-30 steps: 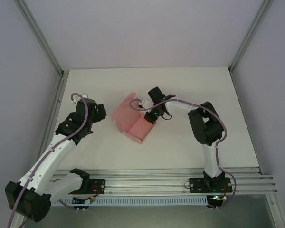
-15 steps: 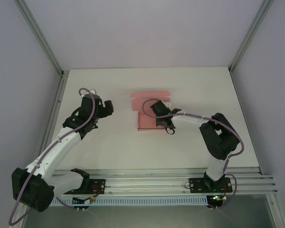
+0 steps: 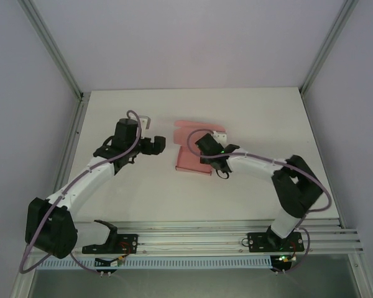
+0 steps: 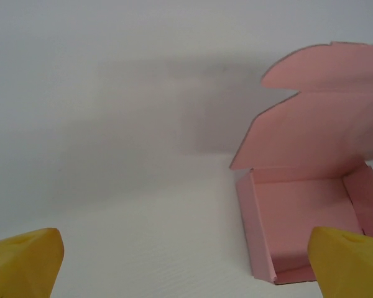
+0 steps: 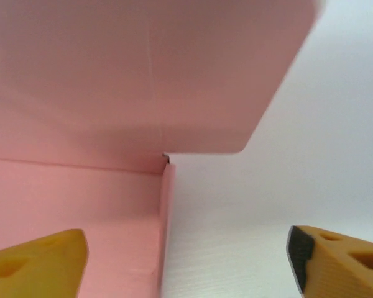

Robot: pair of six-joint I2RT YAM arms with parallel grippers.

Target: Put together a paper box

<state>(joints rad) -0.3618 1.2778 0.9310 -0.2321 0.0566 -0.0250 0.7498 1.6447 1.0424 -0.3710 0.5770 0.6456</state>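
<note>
The left jaws, spread wide, have moved nearer the pink box (image 3: 189, 162); the right jaws, apart, straddle its side wall (image 5: 166, 230), as the right wrist view shows.

arms (image 3: 81, 183) white, black joints | cables (image 3: 137, 113) lilac | fingertips (image 4: 25, 261) yellow

Both arms bend inward toward each other. The left hand (image 3: 156, 145) points right, fingers spread wide; the right hand (image 3: 201, 143) angles left, fingers less widely parted.
</note>
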